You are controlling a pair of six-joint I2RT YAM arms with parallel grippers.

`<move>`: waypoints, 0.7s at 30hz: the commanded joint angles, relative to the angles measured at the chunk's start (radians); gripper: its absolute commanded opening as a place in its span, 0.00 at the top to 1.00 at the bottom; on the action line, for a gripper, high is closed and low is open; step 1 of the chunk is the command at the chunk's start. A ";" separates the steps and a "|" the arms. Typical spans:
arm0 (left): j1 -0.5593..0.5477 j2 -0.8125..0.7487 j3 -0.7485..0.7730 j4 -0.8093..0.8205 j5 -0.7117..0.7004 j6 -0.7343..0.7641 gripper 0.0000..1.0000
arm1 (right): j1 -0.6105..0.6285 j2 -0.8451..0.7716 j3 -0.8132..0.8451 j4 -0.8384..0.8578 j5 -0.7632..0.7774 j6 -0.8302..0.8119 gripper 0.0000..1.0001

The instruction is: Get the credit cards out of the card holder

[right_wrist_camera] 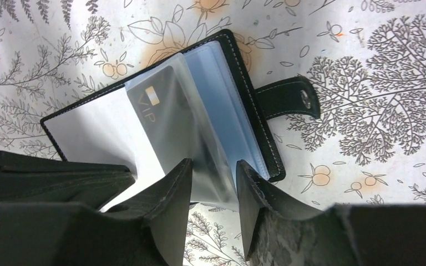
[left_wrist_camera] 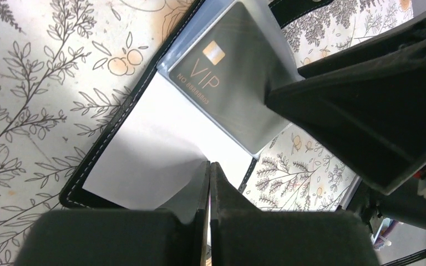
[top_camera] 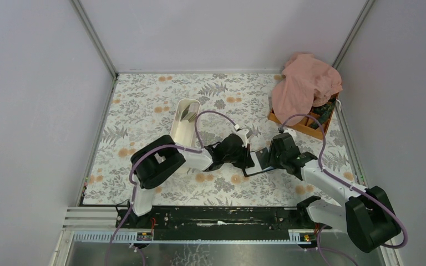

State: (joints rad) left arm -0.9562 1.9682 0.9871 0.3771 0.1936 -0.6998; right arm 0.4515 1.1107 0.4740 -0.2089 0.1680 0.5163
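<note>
The card holder (top_camera: 259, 164) lies open on the floral table between both grippers, black with white stitching (right_wrist_camera: 253, 105) and a snap strap. One of its clear sleeves is lifted, and it holds a dark credit card (right_wrist_camera: 156, 119) marked VIP (left_wrist_camera: 230, 83). My left gripper (left_wrist_camera: 209, 164) is shut with nothing between its fingers, its tips on the white inner face (left_wrist_camera: 144, 138) of the left half. My right gripper (right_wrist_camera: 213, 172) has its jaws apart around the near edge of the sleeves, one finger (right_wrist_camera: 177, 183) against the card's sleeve and blue sleeves showing by the other finger.
A long white tray (top_camera: 176, 136) stands left of the grippers, with flat cards at its far end. At the back right an orange compartment box (top_camera: 302, 126) sits under a pink cloth (top_camera: 306, 86). Grey walls close in the table on three sides.
</note>
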 commanded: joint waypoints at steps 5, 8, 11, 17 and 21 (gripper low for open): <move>0.008 -0.031 -0.053 0.051 -0.009 0.017 1.00 | -0.022 -0.029 0.035 -0.028 0.077 0.024 0.60; 0.010 -0.033 -0.061 0.055 -0.010 0.017 1.00 | -0.027 -0.044 0.036 -0.037 0.098 0.027 0.60; 0.014 -0.029 -0.066 0.059 -0.011 0.014 1.00 | -0.031 -0.076 0.035 -0.037 0.120 0.034 0.60; 0.041 -0.029 -0.101 0.093 0.007 -0.004 1.00 | -0.097 -0.051 0.032 0.044 -0.016 0.046 0.68; 0.056 -0.043 -0.125 0.101 0.012 -0.004 1.00 | -0.113 -0.014 0.037 0.069 -0.039 0.052 0.76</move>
State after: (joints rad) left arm -0.9226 1.9495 0.9016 0.4759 0.2111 -0.7094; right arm 0.3527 1.0740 0.4744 -0.1917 0.1707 0.5518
